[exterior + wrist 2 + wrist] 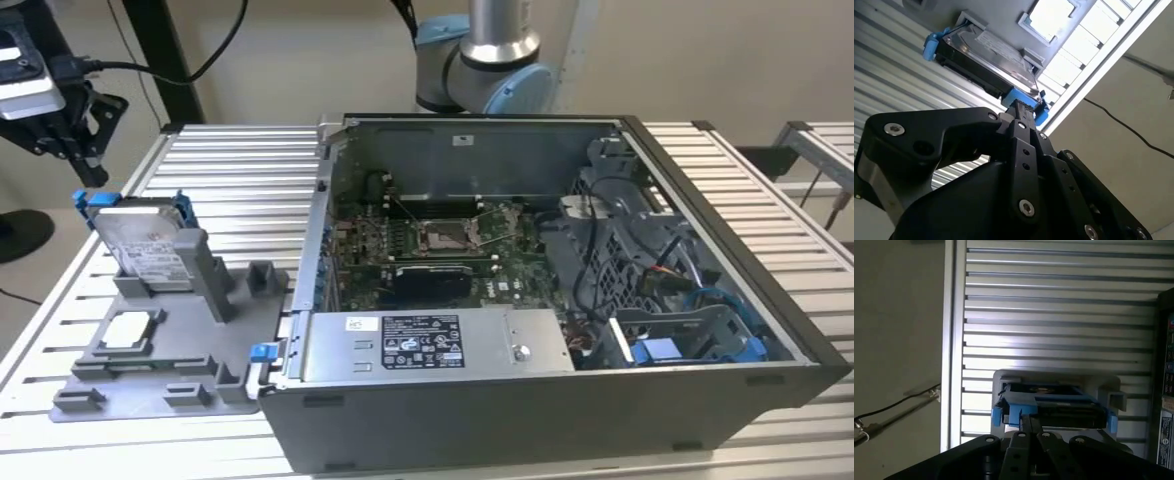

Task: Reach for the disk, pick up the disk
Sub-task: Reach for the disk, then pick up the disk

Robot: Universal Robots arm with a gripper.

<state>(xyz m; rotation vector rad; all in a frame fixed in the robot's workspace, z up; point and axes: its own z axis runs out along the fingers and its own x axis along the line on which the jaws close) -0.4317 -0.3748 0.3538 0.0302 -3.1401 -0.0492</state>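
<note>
Gripper (83, 158) in the exterior view hangs at the exterior view's far left, above the disk (138, 240) and apart from it, w/ nothing held. Disk stands on edge in a grey fixture (174, 370) on the slatted table (240, 170), label side facing the camera, blue bracket (86, 201) showing at its upper corners. A small white-topped square part (130, 328) lies flat in the same fixture, nearer the camera. The open PC case (534, 430) sits just beside the fixture, to the exterior view's right. In the second wrist view the gripper (1021, 107) has its fingers drawn close together, tips lined up w/ the disk (989, 55) but short of it; the white-topped part (1051, 17) lies beyond. In the first wrist view the gripper (1029, 421) is again narrow, fingers side by side, pointing at the disk (1054, 402) seen edge-on in the fixture (1109, 390), no contact visible.
</note>
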